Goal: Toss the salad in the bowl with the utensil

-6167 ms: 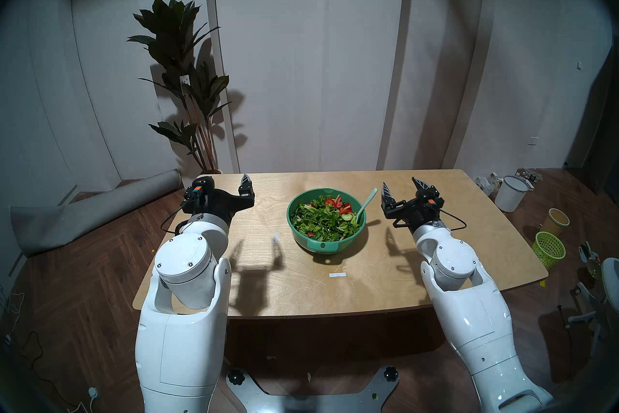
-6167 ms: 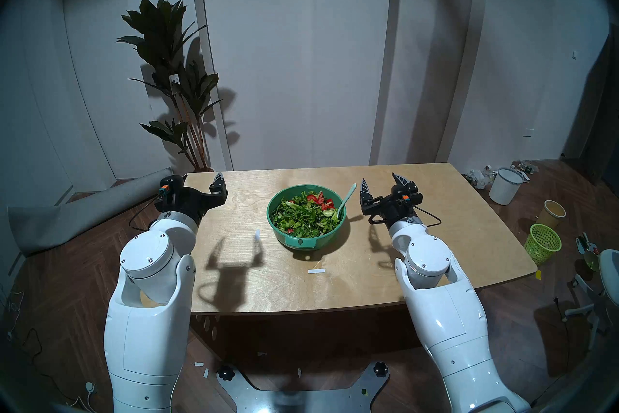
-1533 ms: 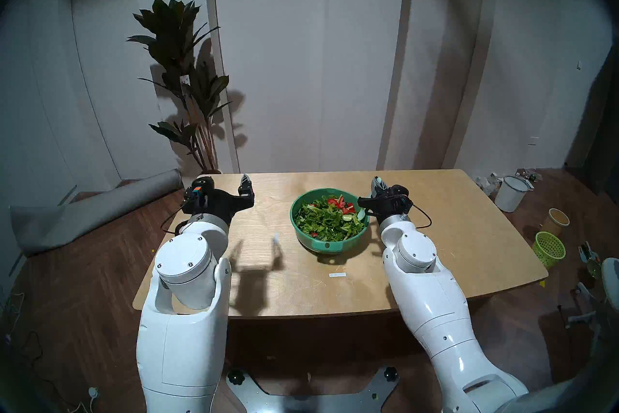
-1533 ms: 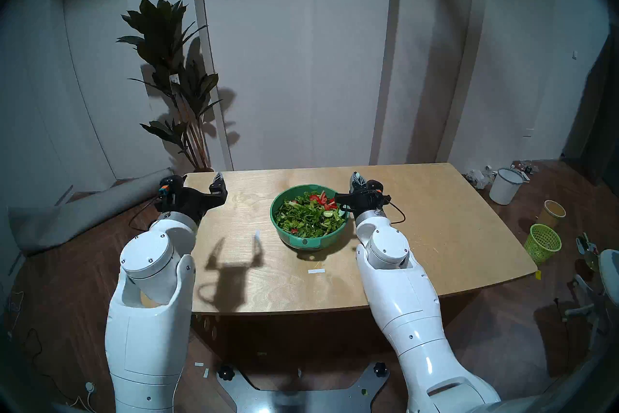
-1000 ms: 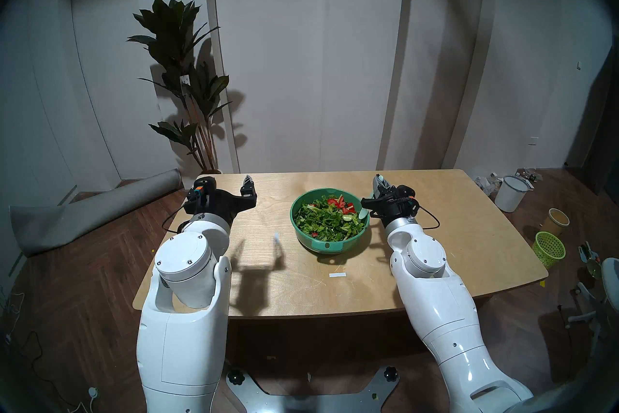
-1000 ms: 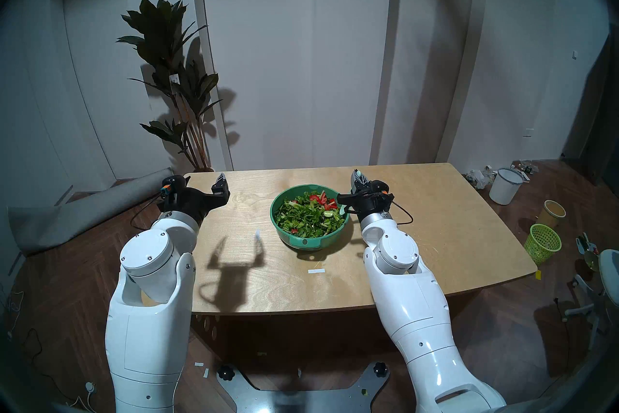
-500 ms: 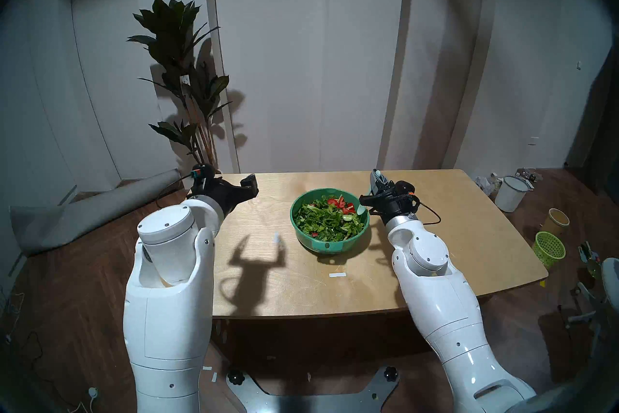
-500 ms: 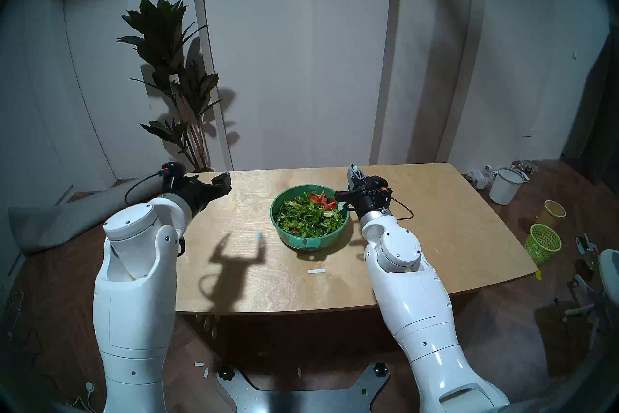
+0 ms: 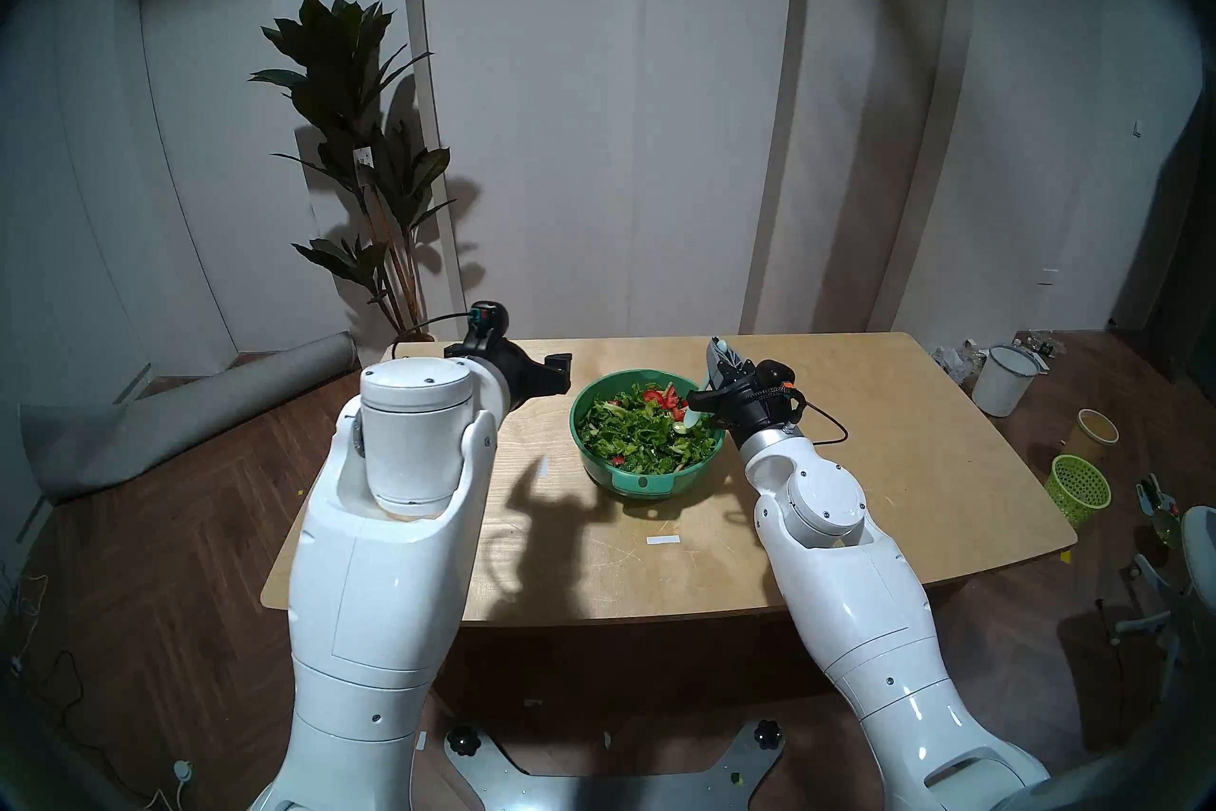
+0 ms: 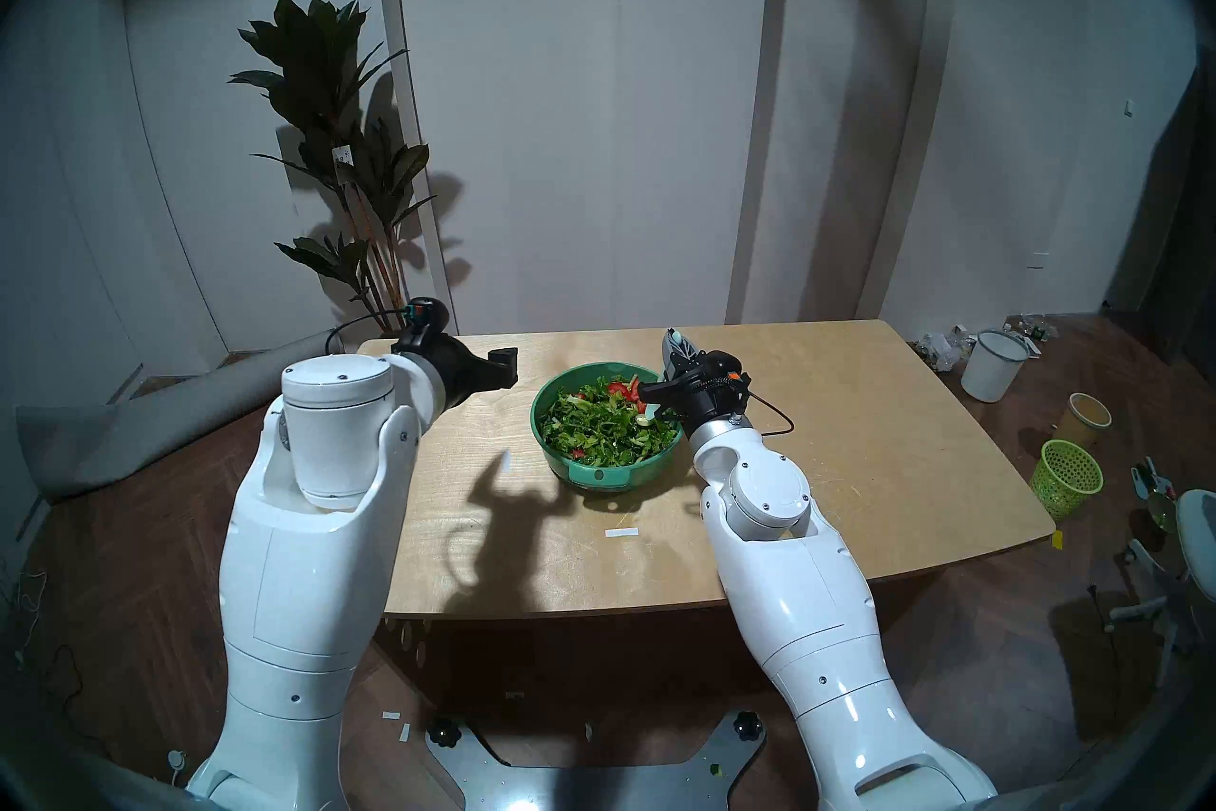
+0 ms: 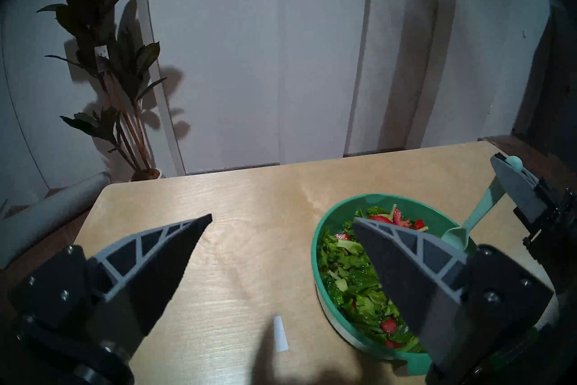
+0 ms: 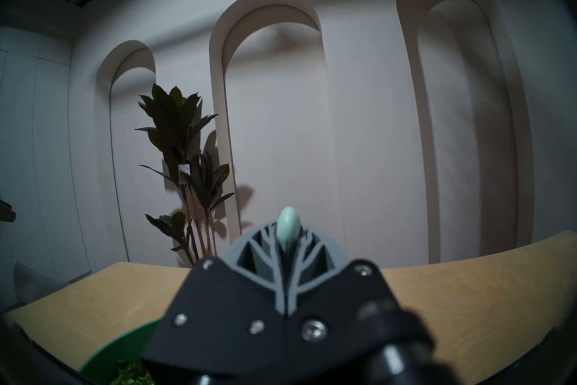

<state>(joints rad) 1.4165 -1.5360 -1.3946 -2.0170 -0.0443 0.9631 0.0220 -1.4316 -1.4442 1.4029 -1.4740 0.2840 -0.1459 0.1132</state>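
Observation:
The green bowl [image 9: 641,484] of salad [image 9: 635,431] sits mid-table. My right gripper [image 9: 720,355] is shut on the handle of the pale mint utensil, a spoon [image 9: 692,418], at the bowl's right rim. The spoon head hangs just over the salad's right edge. In the right wrist view the handle end [image 12: 288,225] pokes out between the shut fingers [image 12: 265,250]. My left gripper [image 9: 558,372] hovers open and empty beside the bowl's left rim. In the left wrist view the left gripper [image 11: 282,217] has its right finger [image 11: 406,265] over the salad [image 11: 349,275] and bowl [image 11: 343,206].
The wooden table [image 9: 855,461] carries a white tape strip [image 9: 661,540] in front of the bowl and a small one [image 9: 543,466] to its left. A potted plant [image 9: 368,164] and rolled mat [image 9: 197,415] stand back left. A bucket [image 9: 1003,382], cup [image 9: 1095,434] and lime basket [image 9: 1079,490] sit on the floor at right.
My left arm has swung right and forward, bringing its open gripper from the table's left edge up to the bowl. The right gripper has shifted left, carrying the spoon head over the salad.

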